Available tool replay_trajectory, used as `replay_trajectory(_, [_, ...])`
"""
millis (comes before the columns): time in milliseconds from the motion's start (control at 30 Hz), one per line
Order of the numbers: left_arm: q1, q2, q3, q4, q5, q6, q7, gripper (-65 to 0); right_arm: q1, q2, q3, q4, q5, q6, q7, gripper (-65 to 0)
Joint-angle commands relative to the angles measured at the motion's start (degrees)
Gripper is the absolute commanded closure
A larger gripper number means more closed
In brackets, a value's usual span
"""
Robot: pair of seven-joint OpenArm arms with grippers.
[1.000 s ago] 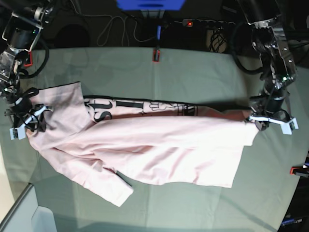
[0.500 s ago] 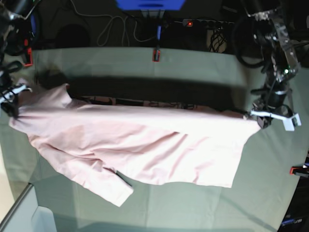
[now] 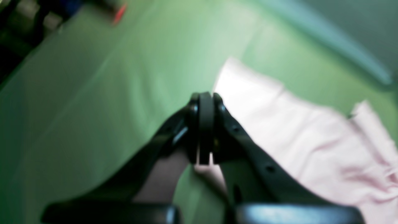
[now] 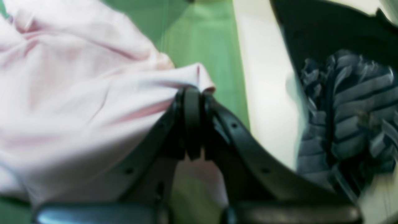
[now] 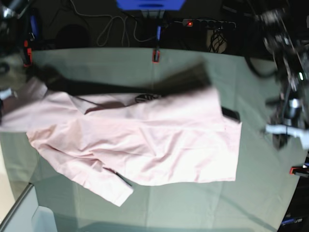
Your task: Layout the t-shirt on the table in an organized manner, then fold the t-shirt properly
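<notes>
Since the earlier frame the shirt's hem corner has dropped free of the left gripper, whose fingers now meet on nothing, off the shirt's hem side. Right gripper is clamped on the shirt's opposite edge. The shirt lies rumpled across the table.

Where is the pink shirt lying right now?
In the base view, the pale pink cotton t-shirt sprawls across the grey-green cloth table's middle and left.

Behind my far edge: blue box centre, white cable left of it, power strip with red light to its right.
</notes>
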Motion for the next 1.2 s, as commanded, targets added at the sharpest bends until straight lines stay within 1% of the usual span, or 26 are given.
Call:
replay_trajectory(0, [-3.6,-0.6,0.7,0.1,-0.4,-0.1,0.3,0.0,3.4,2.2,-1.1,0.0,1.5,0.0,0.8,0.0])
replay_trajectory(67, [-9.7,-0.9,1.7,-2.3,-0.3,-0.1,3.4,0.0,9.1,3.9,-4.3,-2.6,0.9,0.0,-3.2,0.0])
replay_trajectory(133, [-15.6,-1.2,3.1,-5.7,-0.2,-0.1,6.3,0.0,15.3,4.7,-6.8,-4.4,-1.2,0.0,-6.0,0.0])
replay_trajectory(233, [-22.2,-0.7,4.3,-11.5,-0.2,-0.1,9.1,0.0,22.7,4.6,-8.2,-6.2,-6.5,0.0,-8.3,0.0])
replay_trajectory(300, [-22.5,-0.5,4.2,-12.9,-0.4,-0.1,10.7,0.0,24.6,3.6,-8.0,-6.3,-8.9,0.0,-8.7,0.0])
replay_trajectory(333, [-21.7,0.4,4.1,-12.8,-0.4,-0.1,11.8,0.0,24.8,2.8,-7.8,-5.9,-9.7,0.0,-8.4,0.0])
replay_trajectory(433, [-16.1,2.7,3.8,-12.0,-1.6,-0.1,15.0,-0.1,24.4,2.1,-7.7,-5.8,-10.4,0.0,-8.3,0.0])
replay_trajectory(500, [-11.2,3.7,3.8,-10.5,-5.1,-0.1,17.1,-0.6,22.1,1.5,-7.7,-5.7,-10.2,0.0,-8.2,0.0])
replay_trajectory(567, [-5.8,4.4,4.0,-9.4,-9.3,0.4,18.8,-3.5,20.8,1.0,-7.7,-5.7,-10.1,0.0,-8.1,0.0])
replay_trajectory(667, [-1.3,5.7,4.2,-9.5,-12.8,0.4,18.4,-5.1,20.3,0.2,-8.0,-5.8,-10.1,0.0,-8.1,0.0])
replay_trajectory(767, [3.1,7.3,4.3,-8.8,-13.7,0.5,18.3,-5.2,20.2,-1.0,-7.7,-5.8,-10.1,0.0,-8.1,0.0])
replay_trajectory(867, [5.2,8.1,4.3,-9.5,-13.6,0.5,19.4,-5.2,19.6,-1.1,-8.0,-5.7,-10.1,0.0,-8.1,0.0])
replay_trajectory(1033, [9.5,11.0,4.4,-9.5,-13.5,0.6,19.6,-5.9,19.5,-2.2,-8.2,-5.5,-10.1,0.0,-8.1,0.0])
replay_trajectory(1100, [11.0,11.9,4.8,-9.5,-13.4,0.6,19.6,-11.6,19.4,-2.2,-8.2,-5.5,-10.1,0.0,-8.1,0.0])
replay_trajectory(1167, [12.0,11.7,6.6,-10.0,-13.4,0.6,19.5,-23.6,19.4,-2.2,-8.2,-5.5,-10.1,0.0,-8.1,0.0])
